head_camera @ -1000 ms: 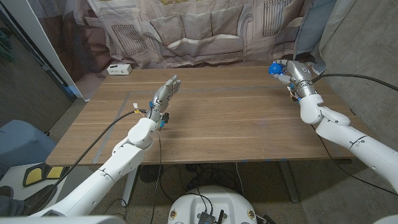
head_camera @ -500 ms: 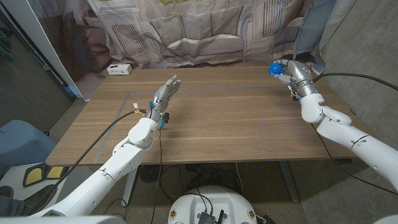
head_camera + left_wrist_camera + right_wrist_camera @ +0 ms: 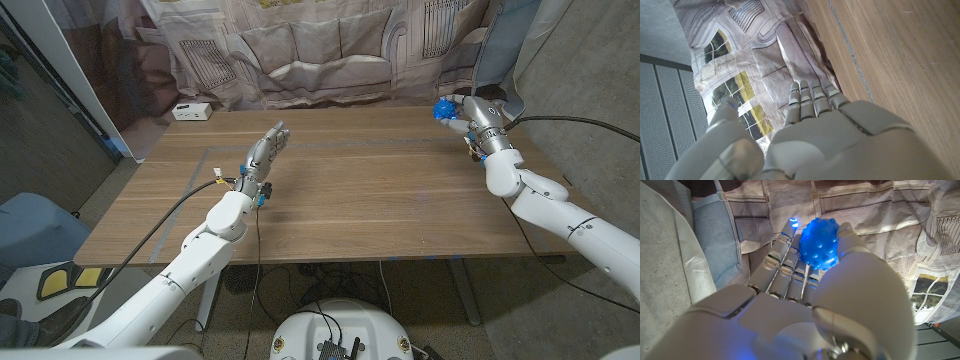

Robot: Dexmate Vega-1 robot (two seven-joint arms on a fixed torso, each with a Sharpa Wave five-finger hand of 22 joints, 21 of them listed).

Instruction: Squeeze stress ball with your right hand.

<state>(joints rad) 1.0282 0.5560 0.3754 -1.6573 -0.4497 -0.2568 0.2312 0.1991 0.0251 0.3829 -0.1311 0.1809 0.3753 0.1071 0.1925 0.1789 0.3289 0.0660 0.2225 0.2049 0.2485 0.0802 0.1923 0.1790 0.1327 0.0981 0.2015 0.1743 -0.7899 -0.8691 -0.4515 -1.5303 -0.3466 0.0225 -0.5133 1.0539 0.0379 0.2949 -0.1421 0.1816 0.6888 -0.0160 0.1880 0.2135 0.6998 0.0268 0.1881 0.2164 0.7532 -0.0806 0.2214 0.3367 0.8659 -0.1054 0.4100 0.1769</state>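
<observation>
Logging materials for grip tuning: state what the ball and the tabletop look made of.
Stress ball: likely soft rubber or silicone, glossy translucent blue, covered in small bumps, held in the right hand. Table: wood or wood-look laminate, matte, with long plank grain lines.

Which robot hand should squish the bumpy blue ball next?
The right hand: its fingers already hold the bumpy blue rubber ball at the wooden table's far corner. The left hand is far across the table.

The right thumb hides only the stress ball's [image 3: 819,249] right edge (the thumb tip and one lit fingertip seen beside it).
</observation>
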